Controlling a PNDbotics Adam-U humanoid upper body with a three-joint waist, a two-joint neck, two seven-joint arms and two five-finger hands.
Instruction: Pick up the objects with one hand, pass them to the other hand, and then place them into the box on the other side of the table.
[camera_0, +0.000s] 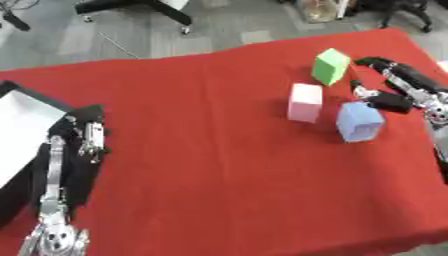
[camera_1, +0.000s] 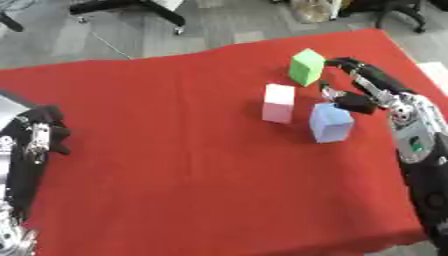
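Three blocks stand on the red cloth at the right: a green cube (camera_0: 331, 66) farthest back, a pink block (camera_0: 305, 102) upright in the middle, and a light blue cube (camera_0: 360, 121) nearest. My right hand (camera_1: 374, 87) comes in from the right edge and is open. Its fingers (camera_0: 389, 67) stretch to just right of the green cube, and its thumb (camera_0: 385, 101) hovers above the blue cube's far top edge. It holds nothing. My left hand (camera_0: 86, 134) rests open at the left, over the rim of the box (camera_0: 22, 117).
The box is white inside with a black rim, and the left edge of the picture cuts it off. The red tablecloth (camera_0: 201, 150) covers the whole table. Beyond the far edge is grey floor with chair bases (camera_0: 140, 10).
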